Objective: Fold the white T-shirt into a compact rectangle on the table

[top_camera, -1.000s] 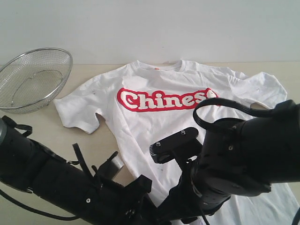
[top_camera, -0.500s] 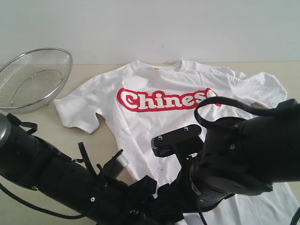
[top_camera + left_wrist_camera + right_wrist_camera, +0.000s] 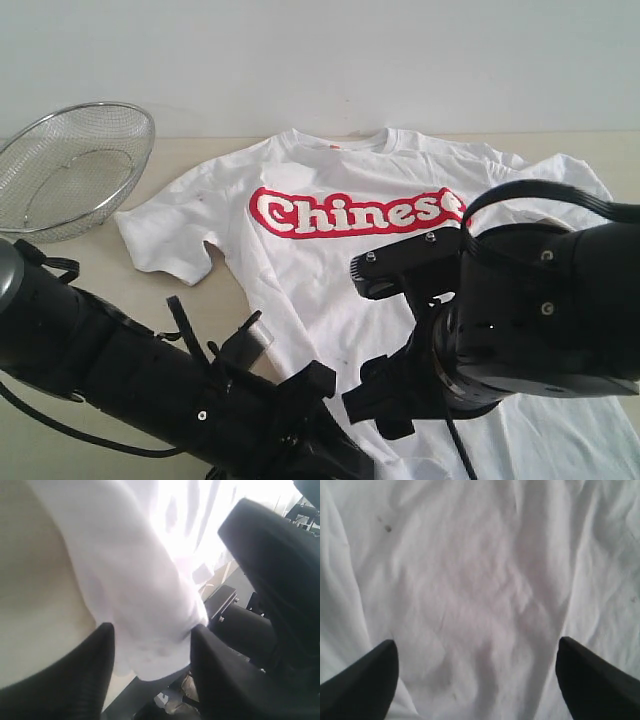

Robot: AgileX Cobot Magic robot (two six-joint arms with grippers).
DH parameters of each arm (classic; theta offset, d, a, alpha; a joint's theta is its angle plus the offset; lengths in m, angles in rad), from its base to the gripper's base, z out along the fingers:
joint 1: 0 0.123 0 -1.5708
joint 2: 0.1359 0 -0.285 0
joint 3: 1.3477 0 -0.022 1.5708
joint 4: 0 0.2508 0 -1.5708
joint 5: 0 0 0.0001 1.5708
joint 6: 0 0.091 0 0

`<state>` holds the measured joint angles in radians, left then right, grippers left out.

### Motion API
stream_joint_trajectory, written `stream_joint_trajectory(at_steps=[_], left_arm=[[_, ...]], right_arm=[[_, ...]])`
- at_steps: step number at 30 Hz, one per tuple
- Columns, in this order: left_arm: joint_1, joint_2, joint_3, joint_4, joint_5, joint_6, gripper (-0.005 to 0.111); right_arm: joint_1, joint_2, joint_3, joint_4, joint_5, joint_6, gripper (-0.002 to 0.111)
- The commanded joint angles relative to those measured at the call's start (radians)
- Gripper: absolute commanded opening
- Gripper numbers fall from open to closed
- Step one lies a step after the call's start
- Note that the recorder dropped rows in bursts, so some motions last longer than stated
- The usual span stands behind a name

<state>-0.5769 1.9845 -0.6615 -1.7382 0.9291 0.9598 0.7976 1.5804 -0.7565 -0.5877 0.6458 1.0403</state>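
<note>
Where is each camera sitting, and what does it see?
Exterior: off the arms, facing across the table over the white T-shirt and mesh basket; left arm and right arm show.
Left wrist: on the left arm, facing shirt cloth between fingers of the left claw.
Right wrist: on the right arm, facing shirt cloth; the right claw is open.
Shared: all see the shirt.

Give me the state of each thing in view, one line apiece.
white T-shirt: spread out, print up, unfolded.
left pincer: jaws astride the shirt's edge; grip unclear.
right pincer: wide open over the shirt, empty.
wire-mesh basket: empty, apart from the shirt.
</note>
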Motion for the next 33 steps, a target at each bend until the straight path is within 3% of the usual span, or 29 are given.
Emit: stream_joint_trajectory(at_steps=[1, 20, 22, 28, 33], left_arm=[[-0.005, 0.004, -0.003, -0.006, 0.004, 0.005, 0.043], [-0.005, 0.062, -0.071, -0.006, -0.007, 0.014, 0.042], [-0.005, 0.062, -0.071, -0.006, -0.011, 0.014, 0.038], [-0.005, 0.062, -0.071, -0.006, -0.014, 0.014, 0.004], [-0.005, 0.062, -0.071, -0.006, -0.016, 0.014, 0.004]], right_arm=[[0.0, -0.012, 0.001, -0.01, 0.014, 0.017, 0.077], [0.0, -0.012, 0.001, -0.024, -0.005, 0.024, 0.077], [0.0, -0.012, 0.001, -0.027, -0.009, 0.024, 0.077], [0.0, -0.012, 0.001, -0.028, -0.013, 0.024, 0.077], [0.0, -0.012, 0.001, -0.032, -0.014, 0.024, 0.077]])
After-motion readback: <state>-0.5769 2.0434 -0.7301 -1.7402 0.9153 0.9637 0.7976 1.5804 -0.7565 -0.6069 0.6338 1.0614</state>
